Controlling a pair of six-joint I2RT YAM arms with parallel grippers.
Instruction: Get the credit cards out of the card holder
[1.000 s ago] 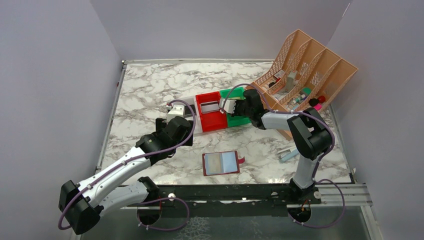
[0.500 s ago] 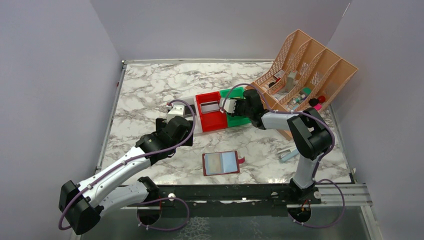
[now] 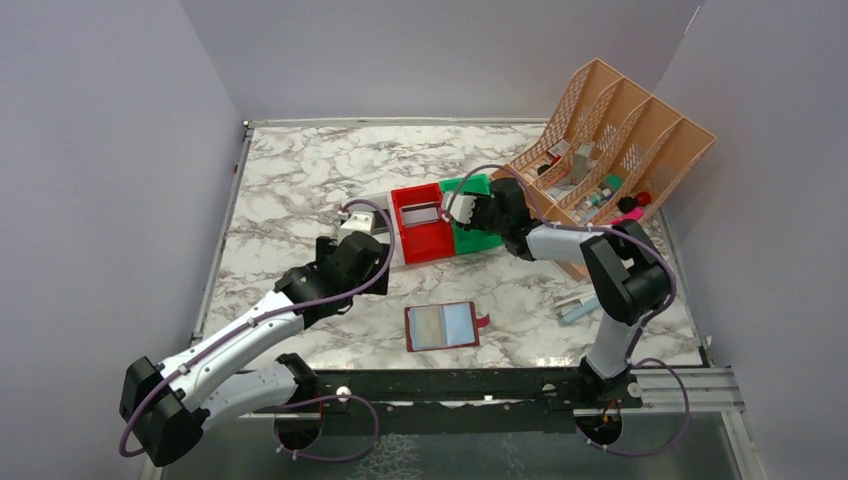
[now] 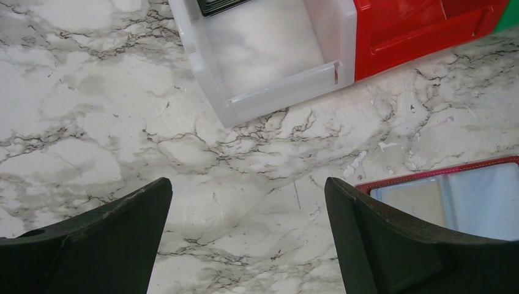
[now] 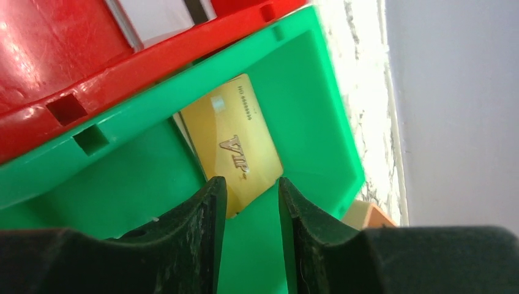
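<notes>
Marbled tabletop (image 3: 300, 170). The card holder (image 3: 442, 326) is laid open near centre, long axis left-right, just near-right of the wide-open left tool (image 4: 248, 190), judged nearer. The right tool (image 5: 251, 196), jaws parted, is held over a gold credit card (image 5: 235, 144) in the green bin (image 5: 318, 110).

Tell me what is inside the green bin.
A gold card marked VIP lies inside the green bin, seen from the right wrist. Its near end shows between the right claw's fingers, but whether another card sits beneath it cannot be seen.

table (image 3: 300, 180): glossy marble-look | green bin (image 5: 318, 110): glossy plastic | gold card (image 5: 238, 141): smooth sheen
</notes>
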